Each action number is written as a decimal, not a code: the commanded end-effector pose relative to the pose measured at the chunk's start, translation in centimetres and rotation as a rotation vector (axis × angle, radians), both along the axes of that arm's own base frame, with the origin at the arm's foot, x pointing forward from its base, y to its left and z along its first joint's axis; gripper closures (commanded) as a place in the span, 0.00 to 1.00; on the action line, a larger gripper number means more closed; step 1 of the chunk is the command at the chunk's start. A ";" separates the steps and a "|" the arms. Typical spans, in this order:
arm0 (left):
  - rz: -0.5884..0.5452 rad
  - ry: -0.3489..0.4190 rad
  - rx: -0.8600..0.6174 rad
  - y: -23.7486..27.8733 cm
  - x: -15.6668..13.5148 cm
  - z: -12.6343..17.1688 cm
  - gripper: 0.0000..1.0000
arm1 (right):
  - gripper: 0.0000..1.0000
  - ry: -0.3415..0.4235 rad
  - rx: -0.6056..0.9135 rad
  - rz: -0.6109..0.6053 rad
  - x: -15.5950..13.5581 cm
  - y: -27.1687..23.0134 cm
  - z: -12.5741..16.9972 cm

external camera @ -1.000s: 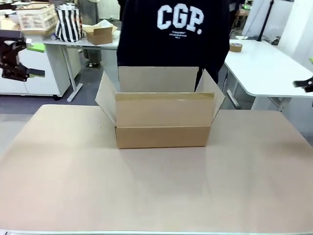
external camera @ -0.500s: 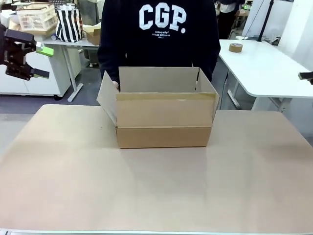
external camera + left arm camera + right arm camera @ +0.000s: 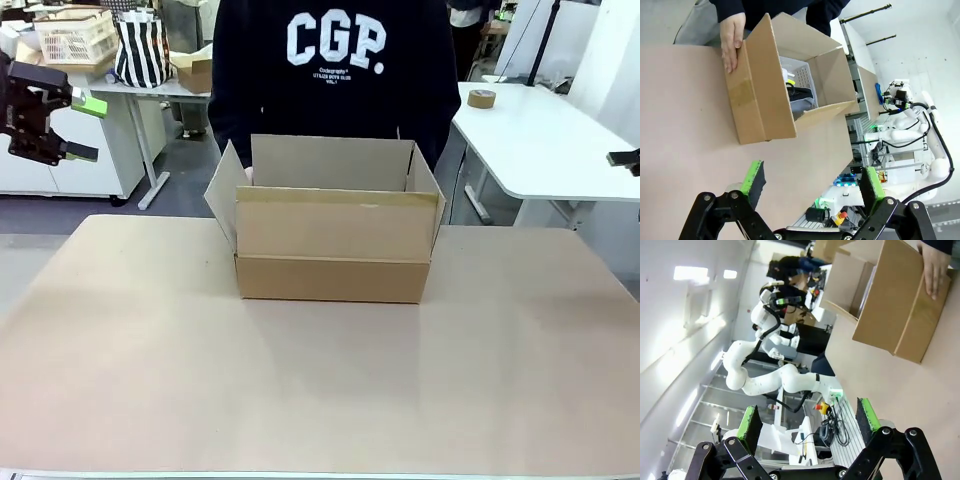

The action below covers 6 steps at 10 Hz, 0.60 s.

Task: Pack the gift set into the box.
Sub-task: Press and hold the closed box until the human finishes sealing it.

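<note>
The box (image 3: 330,243) stands open at the table's far middle, flaps up. In the left wrist view the box (image 3: 762,100) holds the gift set (image 3: 799,92), a white perforated basket with grey and black items. The person behind it rests a hand (image 3: 732,42) on a side flap; the other hand (image 3: 935,265) lies on the opposite side of the box (image 3: 892,307). My left gripper (image 3: 88,128) hangs open in the air at the far left, well away from the box, its green pads wide apart around nothing (image 3: 813,181). My right gripper (image 3: 625,160) sits at the far right edge, open and empty (image 3: 807,421).
The tan table (image 3: 320,390) has free room in front of and beside the box. Behind stand a white desk with a striped bag (image 3: 140,48), a white crate (image 3: 75,35) and a small carton (image 3: 195,72). Another white table at right carries a tape roll (image 3: 482,98).
The person has stepped left behind the box and drawn its side flaps slightly inward. My left gripper has barely moved. The right gripper barely moved.
</note>
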<state>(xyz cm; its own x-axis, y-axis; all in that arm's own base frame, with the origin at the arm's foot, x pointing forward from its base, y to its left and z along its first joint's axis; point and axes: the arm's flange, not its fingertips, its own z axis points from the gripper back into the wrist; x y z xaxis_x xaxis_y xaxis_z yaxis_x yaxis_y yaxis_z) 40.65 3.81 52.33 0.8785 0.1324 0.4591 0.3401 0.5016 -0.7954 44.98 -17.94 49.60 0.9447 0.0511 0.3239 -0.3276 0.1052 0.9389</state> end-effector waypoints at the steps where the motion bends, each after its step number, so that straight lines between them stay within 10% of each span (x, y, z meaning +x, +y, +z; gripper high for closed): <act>1: 0.002 0.016 0.005 0.0 -0.2 0.3 0.00 | 0.00 0.004 -0.002 0.004 -0.3 0.3 0.0; 6: 0.002 0.016 0.005 0.0 -0.2 0.3 0.00 | 0.00 0.004 -0.002 0.004 -0.3 0.3 0.0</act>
<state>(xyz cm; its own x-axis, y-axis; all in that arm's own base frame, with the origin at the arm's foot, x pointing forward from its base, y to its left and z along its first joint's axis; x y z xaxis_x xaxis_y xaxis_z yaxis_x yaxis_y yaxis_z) 40.65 3.81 52.33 0.8785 0.1324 0.4591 0.3401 0.5016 -0.7954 44.98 -17.94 49.59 0.9447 0.0511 0.3239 -0.3276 0.1052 0.9390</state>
